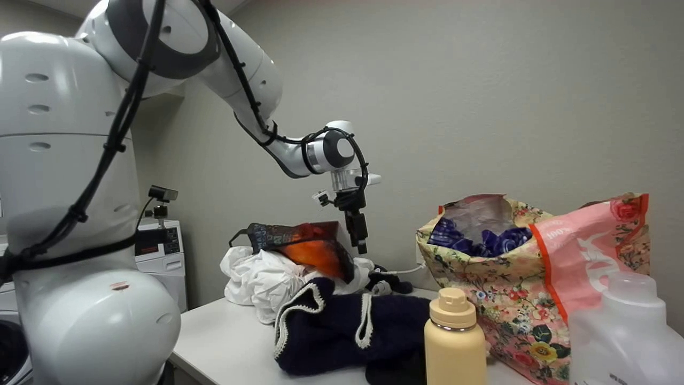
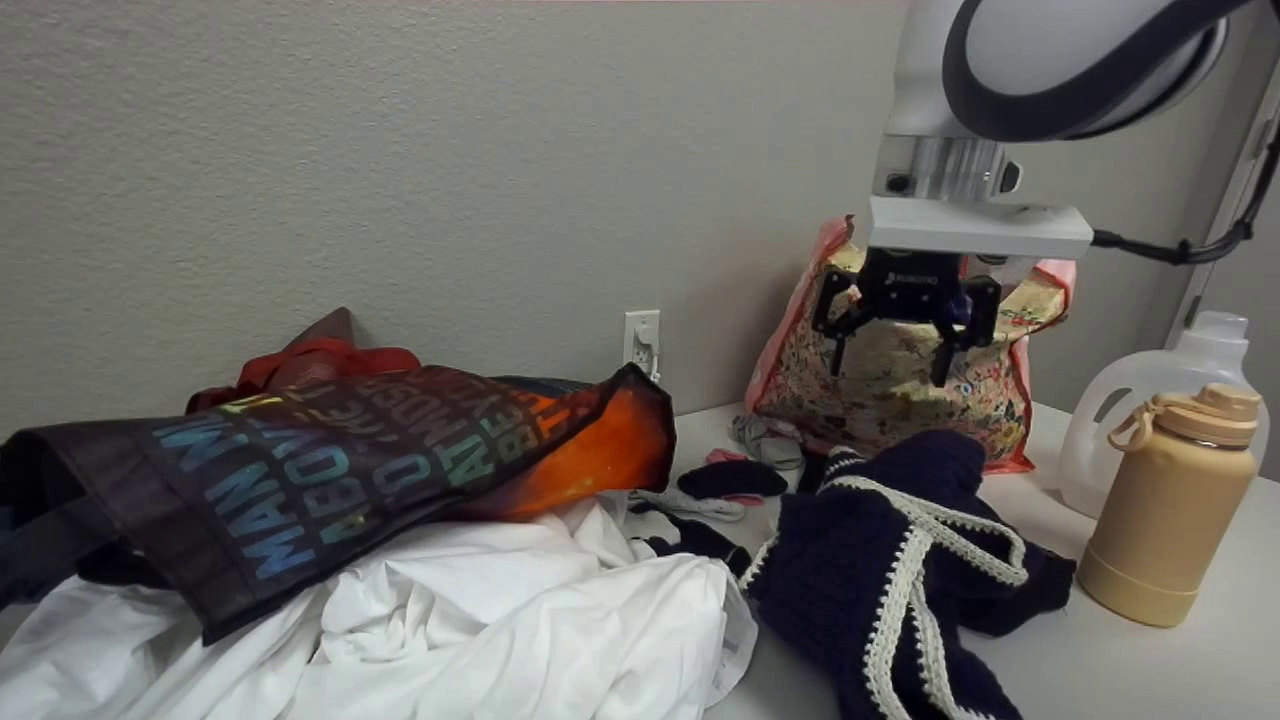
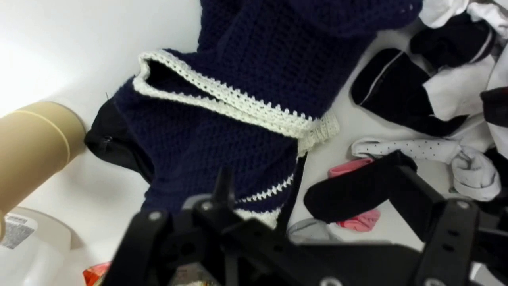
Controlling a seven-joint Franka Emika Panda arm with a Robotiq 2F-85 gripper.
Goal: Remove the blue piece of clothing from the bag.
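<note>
A dark navy knit garment with white trim lies folded on the table in both exterior views (image 1: pixel 320 337) (image 2: pixel 830 590). It fills much of the wrist view (image 3: pixel 274 71). The floral bag stands open and upright behind it in both exterior views (image 1: pixel 507 289) (image 2: pixel 870 395); its edge shows low in the wrist view (image 3: pixel 95 272). Blue patterned fabric (image 1: pixel 502 241) sits inside the bag. My gripper is open and empty in both exterior views (image 1: pixel 362 247) (image 2: pixel 890 370) and the wrist view (image 3: pixel 313 172), above the table, touching nothing.
A tan bottle (image 1: pixel 457 342) and a translucent jug (image 2: pixel 1120 420) stand beside the bag. White cloth (image 2: pixel 520 630) lies under a dark printed bag (image 2: pixel 380 480). Loose socks (image 3: pixel 401 91) lie near the wall. A small black cloth (image 3: pixel 119 139) lies partly under the navy garment.
</note>
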